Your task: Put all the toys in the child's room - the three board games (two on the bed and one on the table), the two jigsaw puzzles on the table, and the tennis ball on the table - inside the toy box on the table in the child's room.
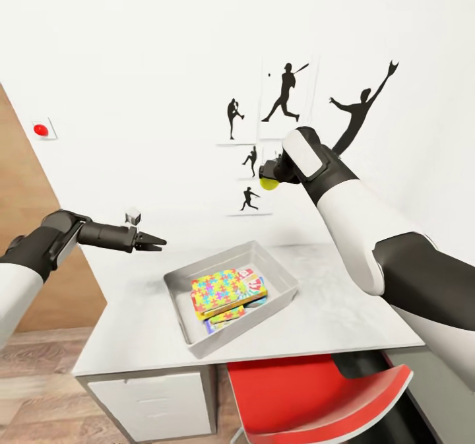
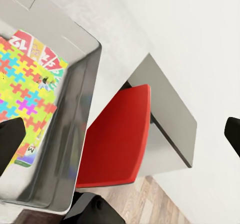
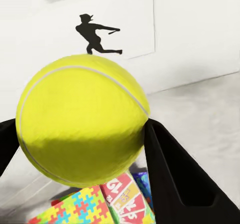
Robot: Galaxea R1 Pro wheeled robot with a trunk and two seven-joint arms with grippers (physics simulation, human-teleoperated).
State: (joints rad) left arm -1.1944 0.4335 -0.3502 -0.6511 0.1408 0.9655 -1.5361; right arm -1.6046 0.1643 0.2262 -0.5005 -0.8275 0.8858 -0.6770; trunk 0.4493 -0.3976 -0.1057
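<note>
right gripper (image 1: 270, 175) pinching ball (image 1: 268, 183) high behind box (image 1: 276, 274) | left gripper (image 1: 153, 240) open, empty | risk: I drop from here, ball bounces off puzzle (image 1: 220, 291), rolls off table (image 1: 330, 312)

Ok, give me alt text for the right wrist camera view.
A yellow tennis ball held between the right gripper's black fingers, above a jigsaw puzzle and a board game. Behind, a white wall with a player silhouette.

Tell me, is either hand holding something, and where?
The right gripper pinches the tennis ball across its sides. The left gripper is open, holding nothing.
</note>
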